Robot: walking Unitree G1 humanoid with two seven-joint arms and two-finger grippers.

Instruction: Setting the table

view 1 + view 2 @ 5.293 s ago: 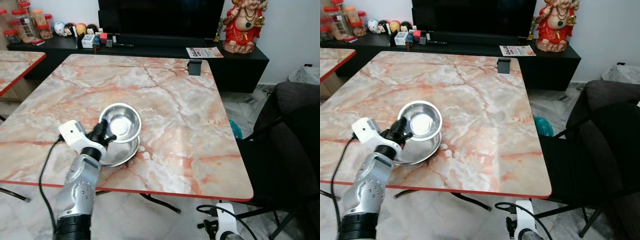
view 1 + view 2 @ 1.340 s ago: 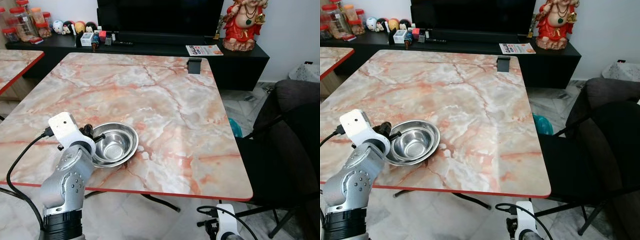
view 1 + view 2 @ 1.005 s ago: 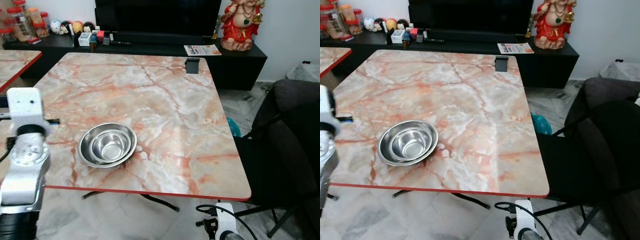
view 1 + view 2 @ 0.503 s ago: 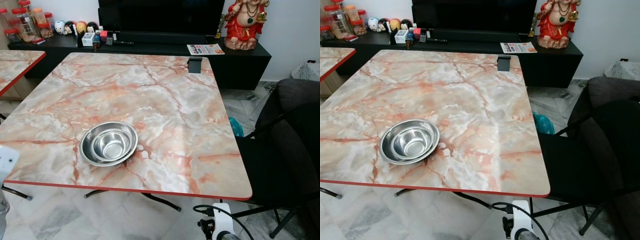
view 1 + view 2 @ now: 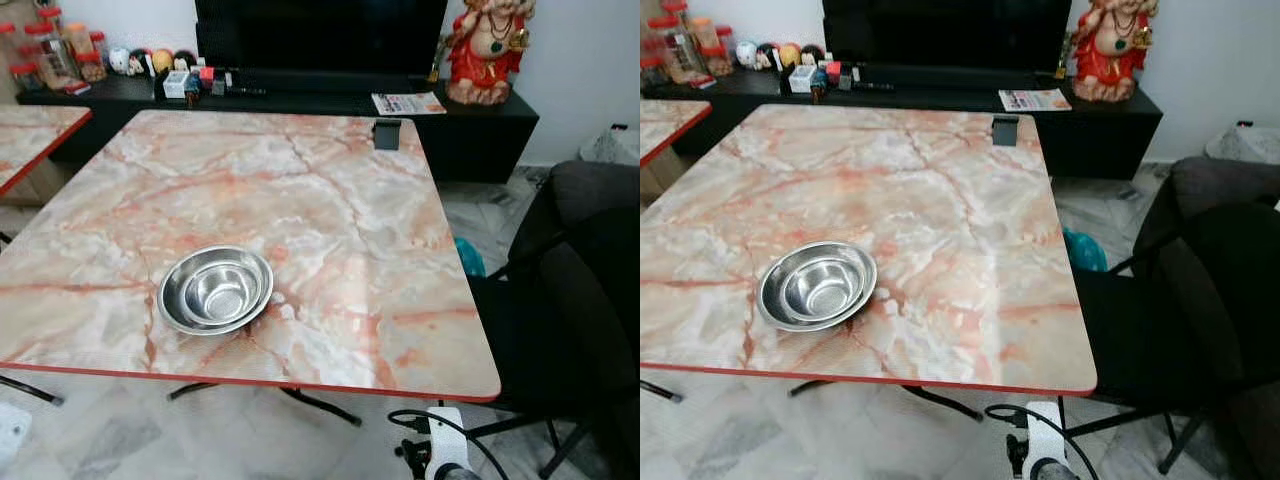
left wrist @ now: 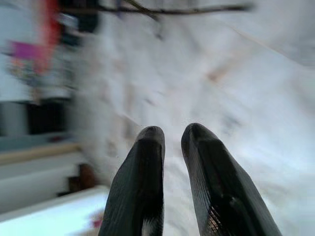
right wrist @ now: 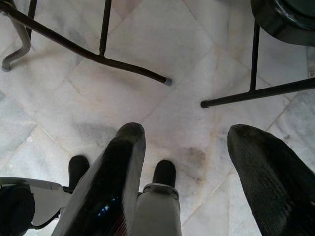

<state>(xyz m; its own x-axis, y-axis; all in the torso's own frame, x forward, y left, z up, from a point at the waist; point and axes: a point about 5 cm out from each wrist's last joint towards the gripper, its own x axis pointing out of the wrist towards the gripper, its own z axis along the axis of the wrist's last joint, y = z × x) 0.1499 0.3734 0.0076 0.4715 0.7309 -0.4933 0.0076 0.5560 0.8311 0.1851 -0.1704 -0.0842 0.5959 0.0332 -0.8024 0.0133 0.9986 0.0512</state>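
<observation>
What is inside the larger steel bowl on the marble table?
A smaller steel bowl is nested inside the larger steel bowl and looks empty. The larger bowl's floor is hidden beneath it.

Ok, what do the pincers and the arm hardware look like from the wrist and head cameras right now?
The left pincer has two long, glossy black fingers with rounded tips and fine texture near their bases. The right pincer has the same black fingers, broader in view, with the floor and a grey stand leg visible between them. At the bottom of the left eye view, a white wrist housing trails a black cable.

Marble floor [image 7: 147, 98], black TV console [image 5: 300, 100], dark chair [image 5: 580, 280].
</observation>
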